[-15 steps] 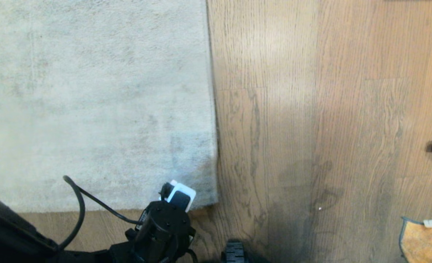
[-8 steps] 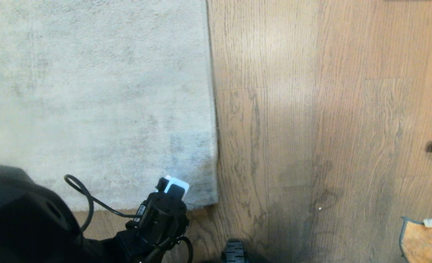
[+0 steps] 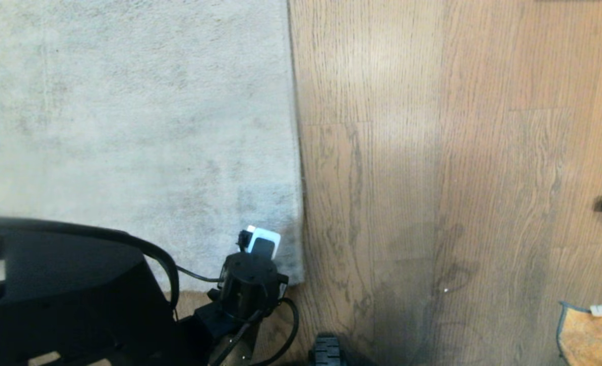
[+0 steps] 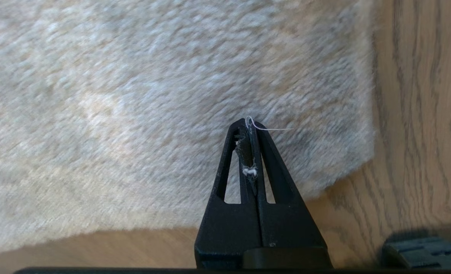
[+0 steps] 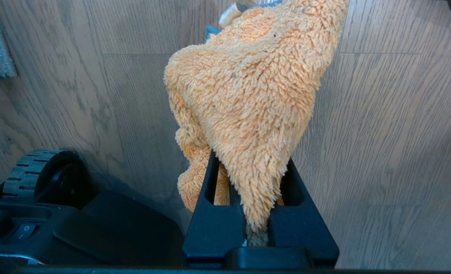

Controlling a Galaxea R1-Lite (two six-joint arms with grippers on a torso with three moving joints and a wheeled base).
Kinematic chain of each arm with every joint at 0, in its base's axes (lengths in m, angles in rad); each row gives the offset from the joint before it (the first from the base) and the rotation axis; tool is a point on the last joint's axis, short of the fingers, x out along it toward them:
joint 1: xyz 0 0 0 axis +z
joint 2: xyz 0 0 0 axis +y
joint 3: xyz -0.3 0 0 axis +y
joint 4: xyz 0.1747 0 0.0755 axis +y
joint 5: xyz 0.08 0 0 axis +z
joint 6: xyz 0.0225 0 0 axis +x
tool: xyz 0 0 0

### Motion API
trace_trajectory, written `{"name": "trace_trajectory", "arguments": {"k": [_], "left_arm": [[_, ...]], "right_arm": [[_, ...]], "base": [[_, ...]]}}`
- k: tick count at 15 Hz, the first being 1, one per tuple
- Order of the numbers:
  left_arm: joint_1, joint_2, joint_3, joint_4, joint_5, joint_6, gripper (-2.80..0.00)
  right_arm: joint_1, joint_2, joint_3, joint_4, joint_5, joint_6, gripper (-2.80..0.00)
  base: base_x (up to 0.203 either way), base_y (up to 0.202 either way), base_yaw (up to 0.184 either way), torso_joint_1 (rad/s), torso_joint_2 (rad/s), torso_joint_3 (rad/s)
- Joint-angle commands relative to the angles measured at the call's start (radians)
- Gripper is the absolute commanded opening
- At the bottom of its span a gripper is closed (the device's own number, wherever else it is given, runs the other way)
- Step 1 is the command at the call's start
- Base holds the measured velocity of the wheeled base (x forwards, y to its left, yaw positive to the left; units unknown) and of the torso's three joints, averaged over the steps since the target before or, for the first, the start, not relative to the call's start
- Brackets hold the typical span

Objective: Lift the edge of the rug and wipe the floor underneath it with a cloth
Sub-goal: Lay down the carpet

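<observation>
Left wrist view: shut left pincer [image 4: 250,127] hovers over rug edge [image 4: 357,167].

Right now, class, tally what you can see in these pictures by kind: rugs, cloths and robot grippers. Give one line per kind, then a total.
Rugs: 1, the pale grey rug.
Cloths: 1, the orange cloth.
Grippers: 2, the left gripper and the right gripper.
Total: 4

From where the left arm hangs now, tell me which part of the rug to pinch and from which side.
Take the rug's near corner, coming in low from the bare floor beside it. Two free borders meet there and the rug lies flat, so a finger probably has to slide under the border. The left gripper hangs over the pile just inside that corner, jaws shut; it would need to open first.
</observation>
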Motion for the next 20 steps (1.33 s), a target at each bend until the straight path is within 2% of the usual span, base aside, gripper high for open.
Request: {"name": "trace_trajectory", "arguments": {"k": [1, 3, 7, 10, 15, 20], "left_arm": [[0.0, 0.057, -0.022, -0.017, 0.004, 0.005, -2.8], [-0.001, 0.086, -0.033, -0.055, 0.004, 0.012, -2.8], [-0.002, 0.138, -0.04, -0.168, 0.004, 0.066, -2.8], [-0.011, 0.124, -0.037, -0.185, 0.004, 0.071, -2.8], [-0.036, 0.019, -0.021, -0.159, 0.005, 0.068, -2.8], [-0.059, -0.205, 0.019, -0.007, 0.003, 0.069, -2.8]], "right_arm": [[0.0, 0.001, 0.0, 0.001, 0.0, -0.001, -2.8], [0.0, 0.001, 0.0, 0.001, 0.0, 0.0, -2.8], [0.0, 0.001, 0.0, 0.001, 0.002, 0.001, -2.8], [0.0, 0.001, 0.0, 0.001, 0.001, 0.0, -2.8], [0.0, 0.001, 0.0, 0.0, 0.002, 0.0, -2.8], [0.0, 0.001, 0.0, 0.0, 0.002, -0.001, -2.8]], "base": [[0.0, 0.0, 0.0, 0.0, 0.0, 0.0], [0.0, 0.0, 0.0, 0.0, 0.0, 0.0], [0.0, 0.0, 0.0, 0.0, 0.0, 0.0], [0.0, 0.0, 0.0, 0.0, 0.0, 0.0], [0.0, 0.0, 0.0, 0.0, 0.0, 0.0], [0.0, 0.0, 0.0, 0.0, 0.0, 0.0]]}}
